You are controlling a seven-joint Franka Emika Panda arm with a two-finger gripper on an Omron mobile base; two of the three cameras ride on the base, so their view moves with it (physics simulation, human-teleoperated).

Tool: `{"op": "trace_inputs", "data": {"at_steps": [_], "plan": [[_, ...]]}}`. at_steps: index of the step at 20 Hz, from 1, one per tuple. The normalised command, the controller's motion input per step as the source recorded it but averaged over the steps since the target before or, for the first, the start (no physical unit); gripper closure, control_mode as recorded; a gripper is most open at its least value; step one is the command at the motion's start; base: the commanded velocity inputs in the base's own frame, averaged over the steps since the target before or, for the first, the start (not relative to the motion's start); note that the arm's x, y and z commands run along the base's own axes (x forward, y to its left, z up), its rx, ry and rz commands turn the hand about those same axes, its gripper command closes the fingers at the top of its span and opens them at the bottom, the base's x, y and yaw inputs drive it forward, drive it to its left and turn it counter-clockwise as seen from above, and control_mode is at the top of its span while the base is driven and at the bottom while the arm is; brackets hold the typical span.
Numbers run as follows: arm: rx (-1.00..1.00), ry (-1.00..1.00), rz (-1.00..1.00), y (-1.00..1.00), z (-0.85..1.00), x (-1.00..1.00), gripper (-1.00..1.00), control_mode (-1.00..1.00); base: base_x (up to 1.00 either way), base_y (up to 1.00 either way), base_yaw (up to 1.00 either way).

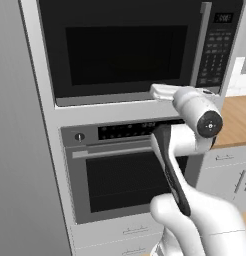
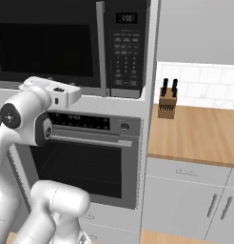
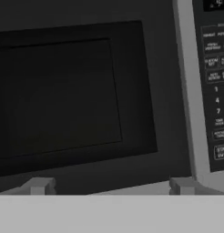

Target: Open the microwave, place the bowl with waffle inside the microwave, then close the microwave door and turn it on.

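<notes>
**A:** Which step are you on?

**B:** The first or the last, I judge; I can't tell which. The microwave door point(image 1: 126, 50) is shut on the microwave point(image 2: 76, 45), and its dark window lets me see nothing inside. I see no bowl, so whether it sits behind that glass I cannot say.

**A:** Where is your gripper?

**B:** My gripper point(image 3: 111, 185) hangs in front of the door's lower edge, near the foot of the silver handle point(image 3: 190, 91). Its fingers point(image 3: 38, 185) stand spread wide and pinch nothing.

**A:** So what does the next move call for?

**B:** If the door needs opening, I must shift toward the handle, get the bar between the fingers, close on it and pull. If the bowl is already in, I must go past the handle to the keypad point(image 2: 126, 52) and press the start key.

**A:** Can you read anything there?

**B:** In the hand view I make out the digits 1, 4 and 7 in a column, and "START" on a key low on the panel point(image 3: 221, 151). The other keys and the display point(image 2: 127, 18) are too blurred. No brand name that I can see.
</notes>
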Motion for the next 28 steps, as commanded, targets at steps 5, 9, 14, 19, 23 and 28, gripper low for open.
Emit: {"op": "trace_inputs", "data": {"at_steps": [5,9,14,19,23,28], "plan": [[0.00,0.33,0.04,-0.77,0.43,-0.19,-1.00,-1.00,0.00,0.00,0.00],[0.00,0.28,0.05,-0.86,0.17,-0.29,-1.00,-1.00,0.00,0.00,0.00],[0.00,0.11,0.10,-0.90,-0.09,-0.41,-1.00,-1.00,0.00,0.00,0.00],[0.00,-0.03,0.10,-0.77,-0.35,0.00,-1.00,-1.00,0.00,0.00,0.00],[0.00,-0.20,0.09,-0.32,-0.46,0.00,-1.00,-1.00,0.00,0.00,0.00],[-0.01,-0.25,0.13,0.00,-0.56,0.02,-1.00,-1.00,0.00,0.00,0.00]]}}
